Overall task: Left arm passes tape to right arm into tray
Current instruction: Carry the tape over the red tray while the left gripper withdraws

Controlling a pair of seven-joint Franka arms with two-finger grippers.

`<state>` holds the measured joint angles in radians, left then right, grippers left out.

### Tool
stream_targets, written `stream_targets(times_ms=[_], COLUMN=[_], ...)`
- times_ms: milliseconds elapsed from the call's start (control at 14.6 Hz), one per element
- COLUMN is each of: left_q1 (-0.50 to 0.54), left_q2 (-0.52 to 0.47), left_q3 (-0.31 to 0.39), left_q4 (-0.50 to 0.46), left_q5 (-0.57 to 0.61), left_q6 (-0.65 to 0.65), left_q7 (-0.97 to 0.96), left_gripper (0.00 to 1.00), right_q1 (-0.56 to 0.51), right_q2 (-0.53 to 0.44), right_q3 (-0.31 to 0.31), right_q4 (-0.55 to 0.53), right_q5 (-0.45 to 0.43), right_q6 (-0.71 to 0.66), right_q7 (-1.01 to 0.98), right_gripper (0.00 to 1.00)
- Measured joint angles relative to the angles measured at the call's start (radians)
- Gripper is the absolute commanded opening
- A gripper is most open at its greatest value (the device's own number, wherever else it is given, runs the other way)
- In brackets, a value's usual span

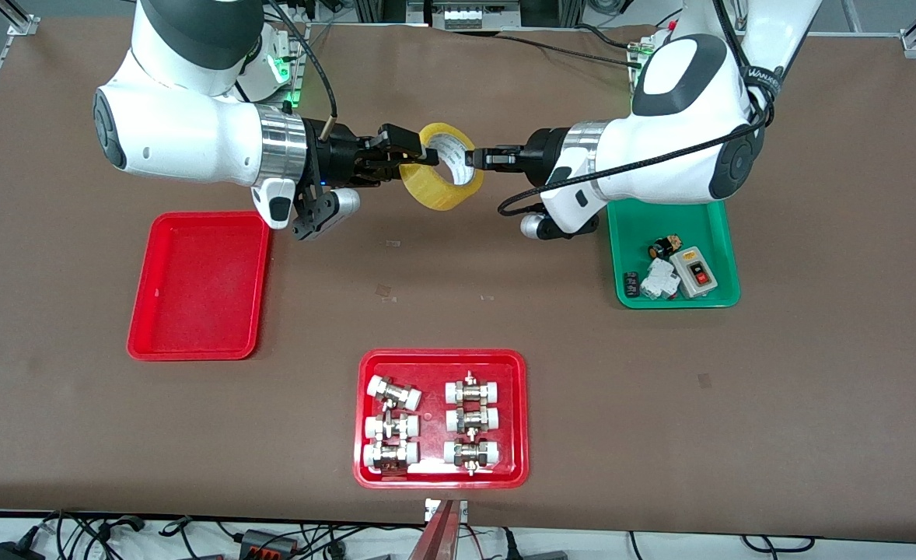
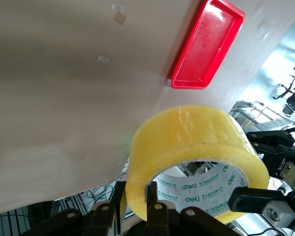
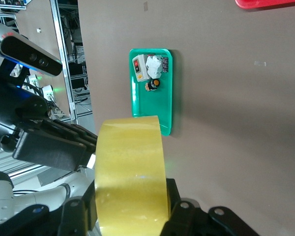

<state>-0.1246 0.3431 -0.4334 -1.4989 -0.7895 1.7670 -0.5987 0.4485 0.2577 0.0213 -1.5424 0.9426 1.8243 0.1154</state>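
Note:
The yellow tape [image 1: 436, 191] hangs in the air over the table's middle, between both grippers. My left gripper [image 1: 475, 159] is shut on the roll's wall, one finger inside the hole, as the left wrist view shows [image 2: 136, 194] on the tape [image 2: 191, 132]. My right gripper [image 1: 415, 154] closes across the roll's width from the other end; in the right wrist view its fingers [image 3: 170, 191] press both sides of the tape [image 3: 130, 167]. The plain red tray [image 1: 197, 284] lies empty toward the right arm's end, also in the left wrist view [image 2: 206, 46].
A green tray [image 1: 672, 299] with switches and small parts lies under the left arm, also in the right wrist view [image 3: 137, 105]. A wider red tray [image 1: 442, 476] with pipe fittings sits nearest the front camera. Small tape scraps dot the brown mat.

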Motion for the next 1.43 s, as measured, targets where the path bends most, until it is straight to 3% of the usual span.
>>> stream_targets(times_ms=[137, 205, 273, 341, 751, 1092, 1434], left_q1=[0.001, 0.002, 0.003, 0.005, 0.08, 0.179, 0.278], left_q2=[0.0, 0.0, 0.0, 0.0, -0.002, -0.041, -0.054], left_q3=[0.0, 0.0, 0.0, 0.0, 0.001, 0.002, 0.002], left_q4=[0.001, 0.001, 0.002, 0.003, 0.02, 0.085, 0.144], left_q5=[0.0, 0.0, 0.0, -0.001, 0.022, 0.265, 0.448], left_q6=[-0.004, -0.008, -0.011, -0.015, -0.137, -0.303, -0.429], left_q7=[0.0, 0.0, -0.001, -0.001, 0.0, 0.0, 0.113], left_gripper=[0.07, 0.28, 0.96, 1.0, 1.0, 1.0, 1.0], right_q1=[0.001, 0.001, 0.002, 0.002, 0.001, -0.043, -0.23], right_q2=[0.0, 0.0, 0.0, 0.001, 0.012, 0.058, 0.162], right_q3=[0.0, 0.001, 0.001, 0.001, -0.003, -0.024, -0.033], right_q4=[0.0, 0.0, 0.0, 0.0, 0.0, -0.006, -0.014], right_q5=[0.001, 0.001, 0.002, 0.003, 0.002, -0.05, -0.071], right_q6=[0.0, 0.0, 0.0, 0.0, 0.002, 0.002, -0.008], right_q7=[0.0, 0.0, 0.0, 0.0, 0.0, 0.0, -0.008], right_gripper=[0.27, 0.27, 0.27, 0.27, 0.26, 0.26, 0.26])
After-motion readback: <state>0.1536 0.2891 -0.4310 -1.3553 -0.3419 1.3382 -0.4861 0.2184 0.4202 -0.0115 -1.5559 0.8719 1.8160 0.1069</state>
